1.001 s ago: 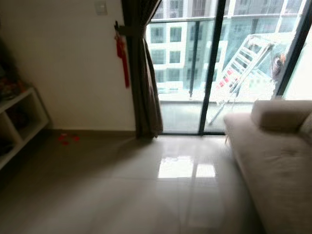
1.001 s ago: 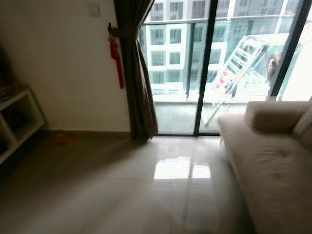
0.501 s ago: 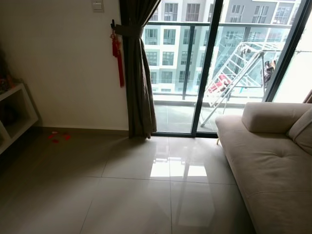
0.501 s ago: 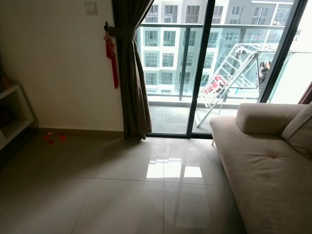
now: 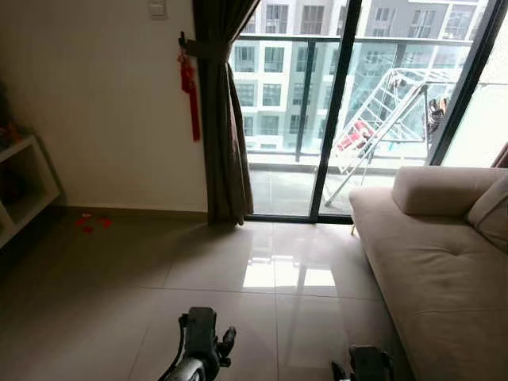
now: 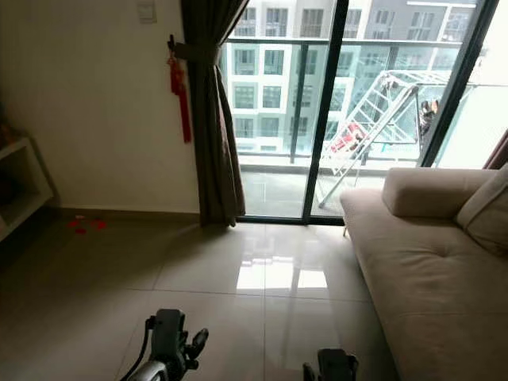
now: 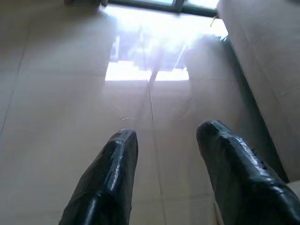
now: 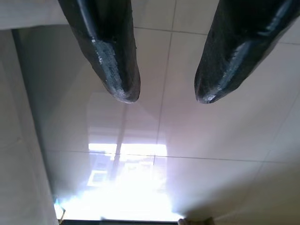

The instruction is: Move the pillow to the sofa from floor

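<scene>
No text, label, brand, number or sign can be read on anything here. The white rectangular wall plate [image 5: 157, 9], far beyond the fingers, may carry some marking, but it is too small and soft to tell.

Floor [image 5: 238, 278] is spread ahead of both tools. Left tool [image 7: 164, 140] and right tool [image 8: 164, 96] are held above bare floor, fingers parted, nothing between them. Sofa [image 5: 429, 270] is placed right of the right tool, along the floor's edge. Glass door [image 5: 333, 111] is set far ahead, curtain [image 5: 222, 119] left of it. Shelf [image 5: 24, 190] is located far left of the left tool.
</scene>
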`<state>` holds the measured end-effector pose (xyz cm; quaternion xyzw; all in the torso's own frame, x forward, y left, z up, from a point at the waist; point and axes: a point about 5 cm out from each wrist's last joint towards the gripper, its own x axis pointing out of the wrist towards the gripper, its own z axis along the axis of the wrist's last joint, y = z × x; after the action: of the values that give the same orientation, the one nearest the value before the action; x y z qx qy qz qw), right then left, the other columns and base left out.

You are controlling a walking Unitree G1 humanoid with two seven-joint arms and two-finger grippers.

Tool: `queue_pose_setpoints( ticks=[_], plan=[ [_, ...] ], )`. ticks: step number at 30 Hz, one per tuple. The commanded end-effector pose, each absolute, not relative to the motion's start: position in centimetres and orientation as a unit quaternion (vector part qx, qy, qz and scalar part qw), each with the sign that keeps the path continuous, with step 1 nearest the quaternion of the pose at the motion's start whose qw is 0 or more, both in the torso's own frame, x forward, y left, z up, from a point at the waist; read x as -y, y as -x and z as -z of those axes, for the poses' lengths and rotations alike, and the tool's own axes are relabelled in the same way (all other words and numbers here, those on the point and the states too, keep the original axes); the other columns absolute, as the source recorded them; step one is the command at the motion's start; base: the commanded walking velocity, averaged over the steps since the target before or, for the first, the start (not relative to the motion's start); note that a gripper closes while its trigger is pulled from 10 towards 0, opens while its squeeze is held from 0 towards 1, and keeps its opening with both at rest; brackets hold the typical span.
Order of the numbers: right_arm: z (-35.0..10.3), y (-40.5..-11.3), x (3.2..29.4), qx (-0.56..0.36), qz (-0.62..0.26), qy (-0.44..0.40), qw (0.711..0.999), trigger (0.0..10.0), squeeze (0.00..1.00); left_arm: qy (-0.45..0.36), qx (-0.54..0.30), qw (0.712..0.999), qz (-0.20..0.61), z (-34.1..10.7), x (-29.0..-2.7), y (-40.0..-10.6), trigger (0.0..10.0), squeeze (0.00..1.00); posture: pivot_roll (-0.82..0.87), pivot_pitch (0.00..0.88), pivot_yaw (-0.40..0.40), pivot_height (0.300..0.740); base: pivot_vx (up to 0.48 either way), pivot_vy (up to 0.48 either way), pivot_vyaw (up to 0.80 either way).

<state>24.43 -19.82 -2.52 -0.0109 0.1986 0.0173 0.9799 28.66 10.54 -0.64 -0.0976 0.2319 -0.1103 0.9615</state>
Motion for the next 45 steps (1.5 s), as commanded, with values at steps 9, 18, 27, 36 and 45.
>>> queue_pose_setpoints(
  ticks=[9,18,27,36,45],
  plan=[
    [-2.2,-25.8,18.9,-0.027,-0.066,0.034,0.997,10.0,0.00,0.121,-0.091,0.984,0.093,-3.4,-12.2,-31.2,10.0,0.00,0.00,0.000,-0.009,0.740,0.000,0.000,0.00],
    [-4.6,-24.9,18.6,0.037,-0.065,0.062,0.995,10.0,0.00,0.102,-0.036,0.985,0.131,-4.8,-12.1,-30.9,10.0,0.00,0.01,0.000,-0.001,0.740,0.000,0.000,0.00],
    [-5.4,-23.6,19.0,0.035,-0.067,0.047,0.996,10.0,0.00,0.105,-0.008,0.985,0.139,-5.5,-13.4,-29.9,10.0,0.00,0.01,0.000,0.000,0.740,0.000,0.000,-0.27],
    [-5.5,-23.6,18.4,0.023,-0.054,0.035,0.998,10.0,0.00,0.108,-0.021,0.983,0.146,-5.4,-12.7,-29.7,10.0,0.00,0.00,0.000,0.005,0.740,0.000,0.000,-0.80],
    [-5.6,-23.5,17.9,0.011,-0.058,0.030,0.998,10.0,0.00,0.113,-0.025,0.982,0.151,-5.7,-12.5,-29.4,10.0,0.00,0.01,0.000,0.007,0.740,0.000,0.000,-0.80]
  ],
)
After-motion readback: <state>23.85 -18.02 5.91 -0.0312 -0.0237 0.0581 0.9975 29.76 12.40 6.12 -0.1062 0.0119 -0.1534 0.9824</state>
